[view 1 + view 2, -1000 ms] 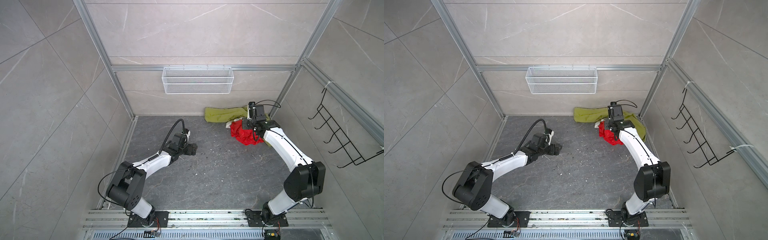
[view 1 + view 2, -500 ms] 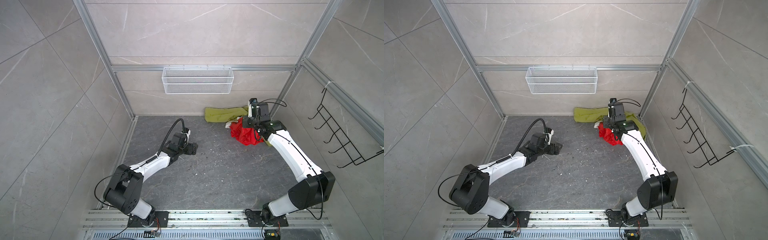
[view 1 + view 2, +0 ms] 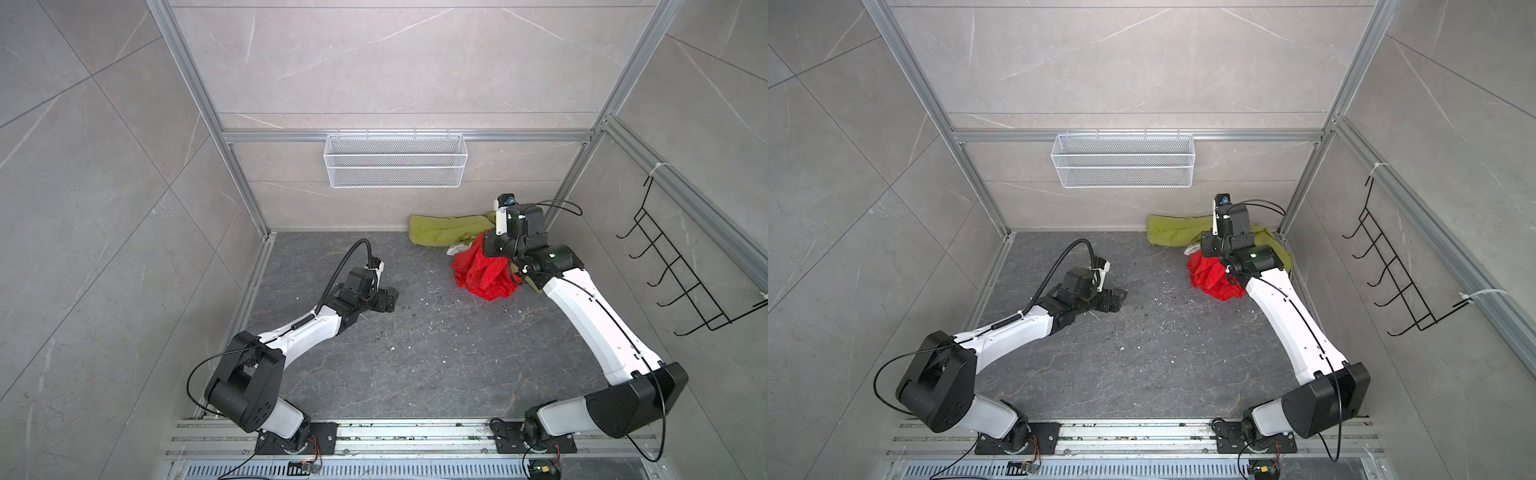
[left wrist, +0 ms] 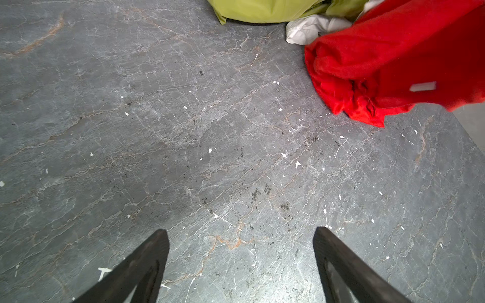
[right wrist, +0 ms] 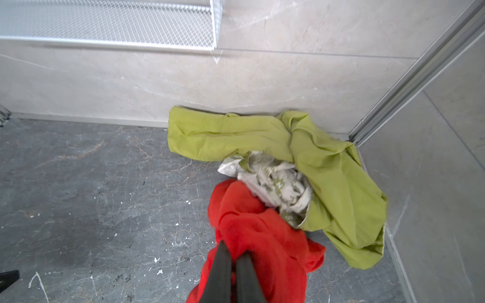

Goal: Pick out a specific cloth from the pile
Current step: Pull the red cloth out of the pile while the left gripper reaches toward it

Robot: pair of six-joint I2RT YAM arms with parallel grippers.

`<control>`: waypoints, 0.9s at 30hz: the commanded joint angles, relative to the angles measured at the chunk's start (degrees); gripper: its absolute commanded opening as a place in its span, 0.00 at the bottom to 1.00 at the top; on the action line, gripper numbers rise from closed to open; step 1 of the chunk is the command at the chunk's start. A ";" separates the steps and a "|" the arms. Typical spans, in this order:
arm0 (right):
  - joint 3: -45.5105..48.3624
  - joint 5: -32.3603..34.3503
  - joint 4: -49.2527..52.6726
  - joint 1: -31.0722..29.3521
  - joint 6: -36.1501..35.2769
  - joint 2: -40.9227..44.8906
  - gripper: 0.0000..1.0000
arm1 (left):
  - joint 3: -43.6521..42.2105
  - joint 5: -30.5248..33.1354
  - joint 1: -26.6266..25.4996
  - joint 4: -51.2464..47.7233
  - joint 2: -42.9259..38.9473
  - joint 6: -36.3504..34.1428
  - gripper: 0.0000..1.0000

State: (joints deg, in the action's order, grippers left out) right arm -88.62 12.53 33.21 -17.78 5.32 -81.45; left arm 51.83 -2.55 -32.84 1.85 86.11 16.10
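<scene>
The red cloth point(image 5: 262, 230) hangs bunched from my right gripper point(image 5: 234, 250), whose jaws are shut on a fold of it. In both top views the cloth point(image 3: 482, 270) point(image 3: 1208, 274) droops beneath that wrist, its lower end near the dark floor. The pile sits in the back right corner: an olive-green cloth point(image 5: 236, 133) point(image 3: 444, 230) and a small white printed cloth point(image 5: 275, 181), which touches the red one. My left gripper point(image 4: 240, 230) point(image 3: 388, 299) stands open and empty low over the floor, well left of the cloth point(image 4: 393, 65).
A white wire basket point(image 3: 395, 166) hangs on the back wall above the pile. A black hook rack point(image 3: 685, 270) is fixed to the right wall. The back and right walls close in on the pile. White flecks dot the floor point(image 4: 183, 131).
My right gripper has risen with the red cloth, drawing it up and away from the pile. The left arm has barely moved.
</scene>
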 commanded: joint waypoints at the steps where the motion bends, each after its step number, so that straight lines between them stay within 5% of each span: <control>1: -2.45 -0.74 -0.43 -0.43 -0.45 2.90 0.00 | 0.36 0.67 -0.47 2.69 -0.77 0.16 0.89; 15: -2.70 -4.16 -1.48 -0.46 -0.42 4.99 0.00 | -2.76 -8.06 -6.76 16.34 2.62 -10.83 0.91; 21: -2.48 -5.48 -1.75 -0.45 0.15 4.88 0.00 | -0.50 -7.90 -14.25 26.10 10.84 -18.04 0.90; 27: -2.51 -6.51 -1.50 -0.42 0.40 5.55 0.00 | 3.61 -9.54 -13.92 38.39 20.24 -20.40 0.89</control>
State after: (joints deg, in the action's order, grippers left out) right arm -90.02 6.98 33.26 -18.00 5.17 -78.11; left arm 51.59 -10.85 -47.81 30.17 104.29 -0.43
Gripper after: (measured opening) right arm 0.066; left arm 0.889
